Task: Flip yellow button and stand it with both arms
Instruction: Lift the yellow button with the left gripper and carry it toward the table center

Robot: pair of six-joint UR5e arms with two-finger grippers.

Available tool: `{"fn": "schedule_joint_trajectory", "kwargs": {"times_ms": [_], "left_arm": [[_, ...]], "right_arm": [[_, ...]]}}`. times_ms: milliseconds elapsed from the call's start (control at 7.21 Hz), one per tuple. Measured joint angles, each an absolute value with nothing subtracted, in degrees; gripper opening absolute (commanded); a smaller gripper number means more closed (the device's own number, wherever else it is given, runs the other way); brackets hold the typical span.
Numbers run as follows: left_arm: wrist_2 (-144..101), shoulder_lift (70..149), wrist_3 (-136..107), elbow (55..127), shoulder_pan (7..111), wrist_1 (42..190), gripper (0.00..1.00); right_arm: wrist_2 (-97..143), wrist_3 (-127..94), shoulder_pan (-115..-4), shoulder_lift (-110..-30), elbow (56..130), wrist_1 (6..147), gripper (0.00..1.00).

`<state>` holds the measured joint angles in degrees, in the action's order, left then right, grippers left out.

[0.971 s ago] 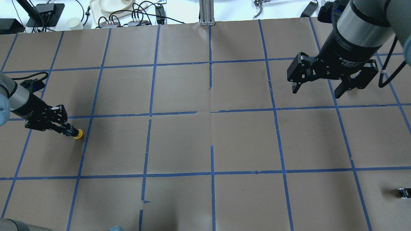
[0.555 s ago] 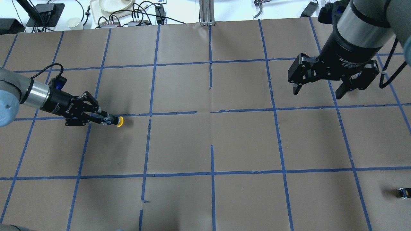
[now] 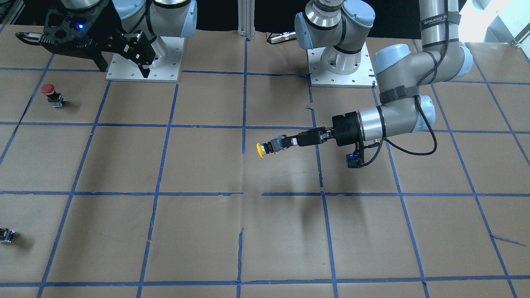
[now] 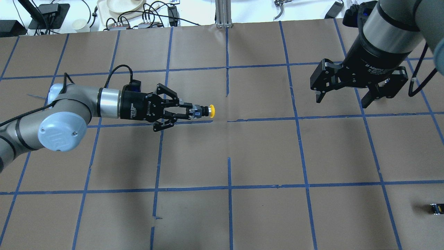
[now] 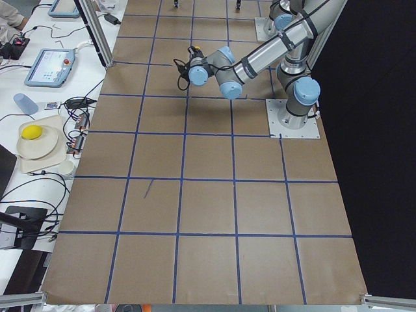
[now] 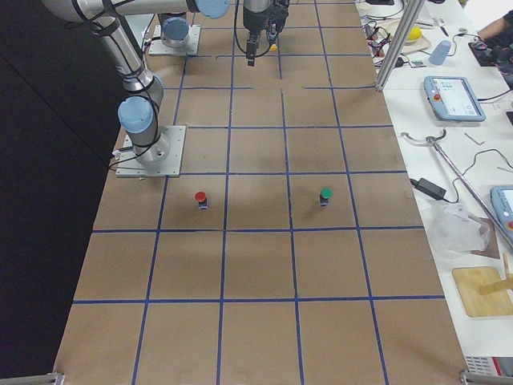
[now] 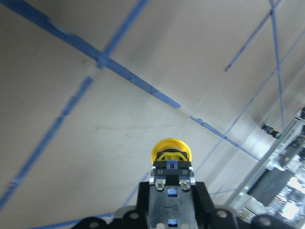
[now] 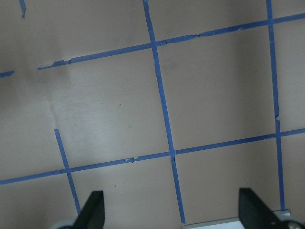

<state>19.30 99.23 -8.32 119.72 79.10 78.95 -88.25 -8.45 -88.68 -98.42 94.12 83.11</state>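
Observation:
The yellow button (image 4: 210,110) is held sideways above the table near its middle, its yellow cap pointing away from the left arm. My left gripper (image 4: 194,112) is shut on the button's black-grey body. It shows in the front view (image 3: 278,144) with the button (image 3: 261,150), and in the left wrist view the cap (image 7: 171,150) sticks out past the fingers. My right gripper (image 4: 342,98) hangs open and empty high over the far right of the table, also seen in the front view (image 3: 122,68). Its fingertips (image 8: 93,210) frame bare paper in the right wrist view.
A red-capped button (image 3: 51,94) stands near the right arm's base, also in the right side view (image 6: 200,198). A green-capped button (image 6: 325,196) stands well apart from it. The red-capped button's body shows at the top view's right edge. Cables and a tray (image 4: 119,8) lie beyond the far edge.
My left arm has carried the yellow button up off the left side of the table and toward the middle, turning it sideways. The right gripper has hardly moved.

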Motion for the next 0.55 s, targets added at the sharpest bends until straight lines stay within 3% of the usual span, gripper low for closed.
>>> {"fn": "schedule_joint_trajectory", "kwargs": {"times_ms": [555], "left_arm": [[-3.84,99.35,-13.85,120.04,91.39,79.27,0.16]], "right_arm": [[-88.13,-8.43,-88.68,-98.33,94.17,83.16,1.0]]}}
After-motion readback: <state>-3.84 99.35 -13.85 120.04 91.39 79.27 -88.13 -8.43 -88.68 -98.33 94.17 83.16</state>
